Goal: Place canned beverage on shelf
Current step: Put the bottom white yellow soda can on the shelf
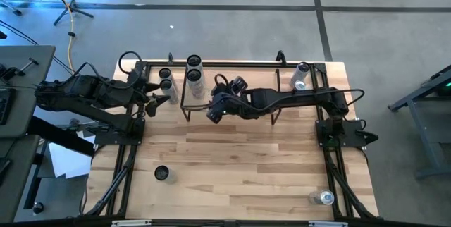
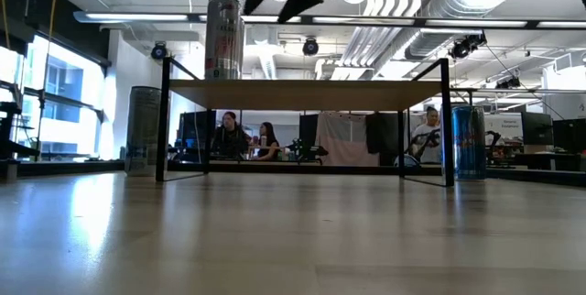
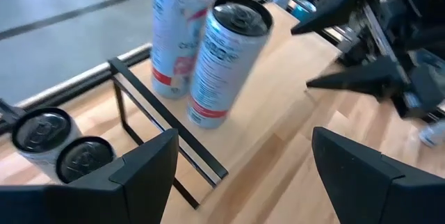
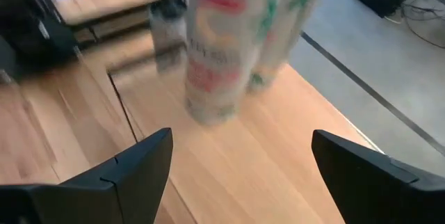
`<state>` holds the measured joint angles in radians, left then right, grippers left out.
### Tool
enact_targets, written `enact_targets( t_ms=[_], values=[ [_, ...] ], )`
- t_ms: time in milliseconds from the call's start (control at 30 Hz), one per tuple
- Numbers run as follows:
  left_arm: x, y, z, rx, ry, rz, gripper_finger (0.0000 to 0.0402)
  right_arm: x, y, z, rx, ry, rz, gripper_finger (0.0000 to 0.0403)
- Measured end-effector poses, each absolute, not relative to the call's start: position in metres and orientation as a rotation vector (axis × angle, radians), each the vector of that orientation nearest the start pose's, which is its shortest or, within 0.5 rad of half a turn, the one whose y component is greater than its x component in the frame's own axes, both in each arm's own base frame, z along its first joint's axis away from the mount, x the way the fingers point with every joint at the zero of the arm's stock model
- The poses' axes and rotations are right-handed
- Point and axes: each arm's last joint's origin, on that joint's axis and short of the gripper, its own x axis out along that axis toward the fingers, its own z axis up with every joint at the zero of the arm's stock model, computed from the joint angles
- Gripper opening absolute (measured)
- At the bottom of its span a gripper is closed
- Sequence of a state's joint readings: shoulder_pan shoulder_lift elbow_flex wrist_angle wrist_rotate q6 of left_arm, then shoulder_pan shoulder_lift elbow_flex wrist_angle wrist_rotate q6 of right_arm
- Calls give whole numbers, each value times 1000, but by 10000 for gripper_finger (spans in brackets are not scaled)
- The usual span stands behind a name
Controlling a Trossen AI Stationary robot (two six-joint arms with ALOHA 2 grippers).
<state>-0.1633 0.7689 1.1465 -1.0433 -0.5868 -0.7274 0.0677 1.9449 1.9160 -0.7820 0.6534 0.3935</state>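
Right gripper (image 1: 213,111) hovering over shelf (image 1: 232,79), jaws spread, holding nothing. Two cans (image 1: 194,79) standing on shelf's left end, apparently delivered. Left gripper (image 1: 156,103) waiting beside shelf, jaws spread, empty.

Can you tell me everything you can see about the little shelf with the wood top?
The shelf is a low rack with a flat, pale wood top on thin black metal legs. It stands upright near the table's far edge, with open space beneath. Two tall cans stand upright on its left end, close together, silver-white with red bands and dark tops. More cans stand on the table beside it. The right gripper hovers open over the shelf's front edge near the cans, holding nothing and not touching it.
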Motion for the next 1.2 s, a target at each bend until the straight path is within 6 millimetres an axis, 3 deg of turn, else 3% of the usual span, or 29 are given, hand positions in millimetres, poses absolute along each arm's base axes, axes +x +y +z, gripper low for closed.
enact_targets(
  t_ms=[300,467,733,933,1067,1200],
  values=[
    [109,-3,376,-419,471,551,298,399,30,344,38,705,-796,330],
    [110,-5,377,-402,494,483,298,378,41,339,13,778,-911,330],
    [123,-19,395,-363,346,195,298,340,82,333,97,777,-1074,330],
    [137,-39,402,-350,193,19,298,320,114,312,245,825,-1003,330],
    [146,-55,384,-431,114,-73,298,305,129,304,390,796,-930,330],
    [158,-72,358,-560,54,-94,298,301,141,309,458,739,-684,330]
  ],
)
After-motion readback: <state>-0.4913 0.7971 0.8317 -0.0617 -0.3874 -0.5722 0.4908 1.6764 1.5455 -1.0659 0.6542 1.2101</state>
